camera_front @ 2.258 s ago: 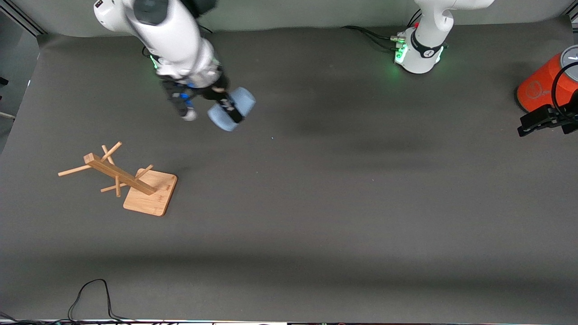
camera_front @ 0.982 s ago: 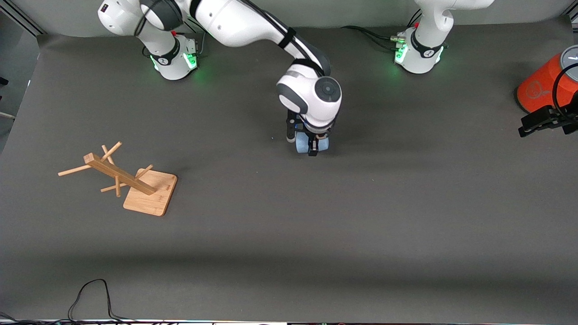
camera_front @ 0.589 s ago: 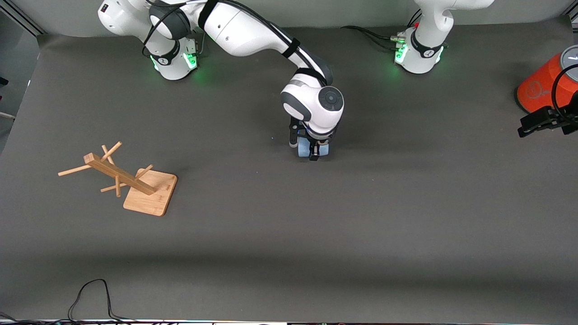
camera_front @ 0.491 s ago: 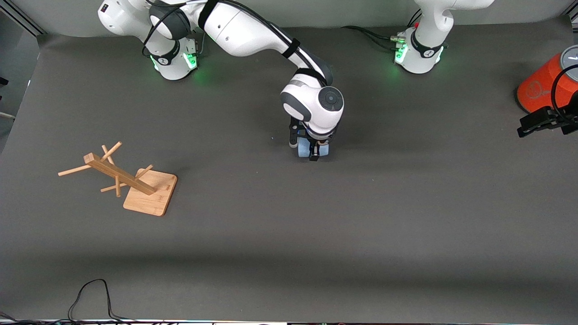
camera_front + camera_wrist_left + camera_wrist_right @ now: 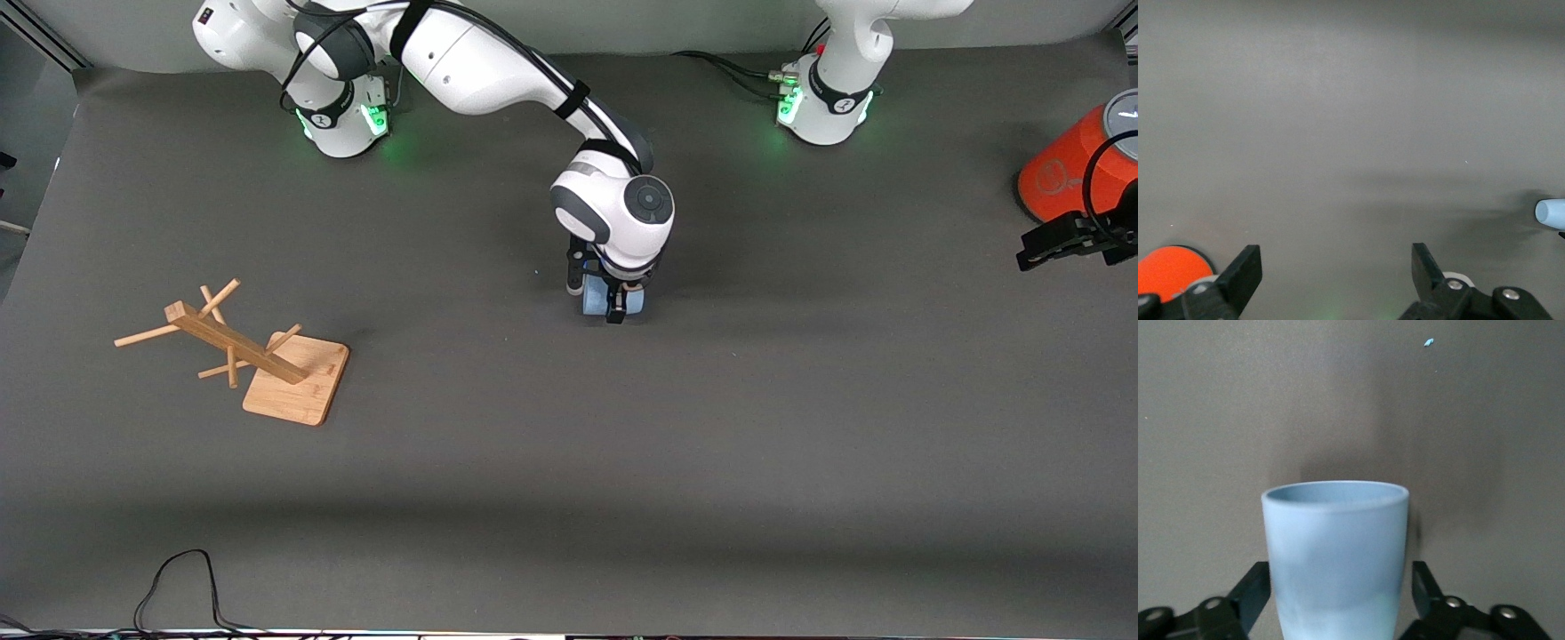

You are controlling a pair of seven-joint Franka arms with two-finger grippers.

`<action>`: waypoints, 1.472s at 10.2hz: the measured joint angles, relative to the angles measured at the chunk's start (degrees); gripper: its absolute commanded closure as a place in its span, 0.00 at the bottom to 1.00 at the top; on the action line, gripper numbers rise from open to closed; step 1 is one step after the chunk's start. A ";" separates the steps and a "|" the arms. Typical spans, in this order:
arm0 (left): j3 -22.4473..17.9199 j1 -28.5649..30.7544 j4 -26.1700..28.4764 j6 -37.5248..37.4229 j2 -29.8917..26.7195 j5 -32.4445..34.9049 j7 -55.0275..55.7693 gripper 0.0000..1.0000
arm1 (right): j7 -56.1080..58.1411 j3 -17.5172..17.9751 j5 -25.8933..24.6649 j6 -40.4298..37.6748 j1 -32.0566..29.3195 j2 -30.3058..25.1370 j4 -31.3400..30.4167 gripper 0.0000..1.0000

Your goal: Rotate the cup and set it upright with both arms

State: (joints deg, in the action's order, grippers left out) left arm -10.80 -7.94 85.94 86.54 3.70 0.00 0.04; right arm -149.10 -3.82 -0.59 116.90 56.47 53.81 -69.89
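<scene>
Wooden rack (image 5: 253, 356): we see it toward the right arm's end of the table, well apart from the work.
Right gripper (image 5: 607, 298): over mid-table, fingers spread either side of the cup, a gap showing at each wall.
Cup (image 5: 1336, 553): pale-blue tumbler lying on the mat between those fingers.
Step in hand: we judge a release; lift straight away, brushing neither wall.
Left gripper (image 5: 1331, 277): fingers spread, empty, waiting over the mat beside the orange cylinder (image 5: 1062, 173).
</scene>
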 measured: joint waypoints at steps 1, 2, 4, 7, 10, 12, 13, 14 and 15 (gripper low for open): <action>0.00 0.00 0.00 -0.18 0.01 0.00 0.00 0.00 | 0.00 0.00 0.00 0.00 0.00 0.02 0.25 0.00; -0.01 0.00 0.00 -0.23 0.04 0.00 0.01 0.00 | 0.00 -0.06 0.00 0.00 -0.03 0.02 0.52 0.00; -0.07 0.02 0.00 -0.24 0.20 0.00 0.01 0.00 | 0.00 -0.40 0.00 -0.89 -0.72 -0.90 2.01 0.00; -0.11 0.03 0.03 -0.26 0.23 0.00 0.02 0.00 | 3.48 -0.34 0.47 -9.29 -3.22 -7.59 3.38 0.00; -0.17 0.07 0.08 -0.28 0.25 0.00 0.83 0.00 | 19.65 -0.31 3.00 -18.52 -8.97 -19.75 1.43 0.00; 0.11 -0.24 0.19 -1.19 0.39 -0.02 4.14 0.00 | 35.06 -0.30 3.52 -22.75 -15.04 -29.05 -4.47 0.00; 0.31 -0.87 0.22 -2.12 0.49 -0.04 5.14 0.00 | 43.78 -0.30 3.59 -24.92 -18.29 -32.89 -7.06 0.00; 0.55 -1.65 0.25 -2.56 0.58 -0.05 6.20 0.00 | 53.22 -0.31 3.62 -27.46 -21.99 -36.18 -8.91 0.00; 0.82 -2.68 0.31 -2.63 0.79 -0.09 8.39 0.00 | 62.96 -0.30 3.64 -30.13 -26.16 -38.91 -10.01 0.00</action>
State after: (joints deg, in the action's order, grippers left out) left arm -9.98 -10.62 86.26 83.91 4.49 -0.09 8.44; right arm -86.14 -4.12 3.05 86.77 30.31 14.91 -79.90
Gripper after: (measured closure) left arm 0.000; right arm 0.000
